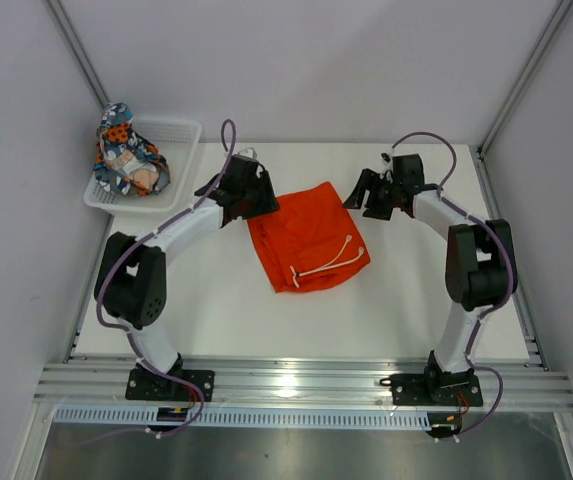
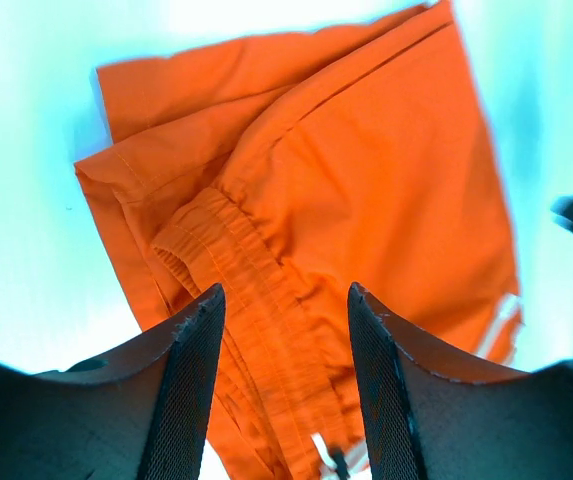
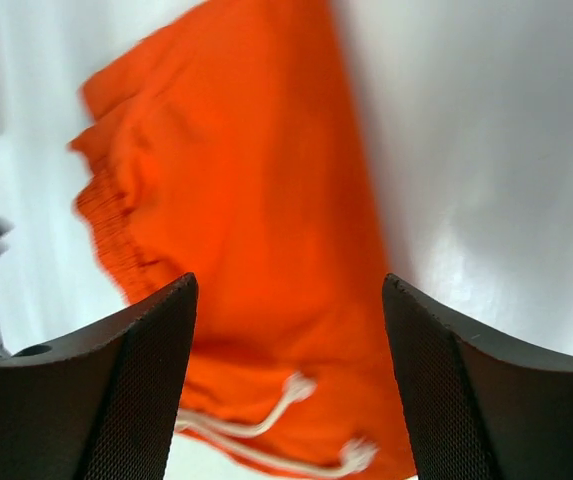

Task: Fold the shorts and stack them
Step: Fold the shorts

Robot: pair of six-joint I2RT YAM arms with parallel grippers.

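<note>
The orange shorts (image 1: 304,235) lie folded on the white table (image 1: 216,310), white drawstring (image 1: 336,255) showing at their near right edge. My left gripper (image 1: 251,195) hovers at their far left corner, open, with nothing between its jaws; the orange shorts (image 2: 366,180) lie below its fingers (image 2: 191,380). My right gripper (image 1: 366,192) stands just off their far right corner, open and empty; its view shows the orange shorts (image 3: 246,200) and the drawstring (image 3: 286,400). The printed shorts (image 1: 126,155) sit bunched in the basket.
A white mesh basket (image 1: 181,135) stands at the table's far left corner. Grey walls and metal frame posts close in the table on three sides.
</note>
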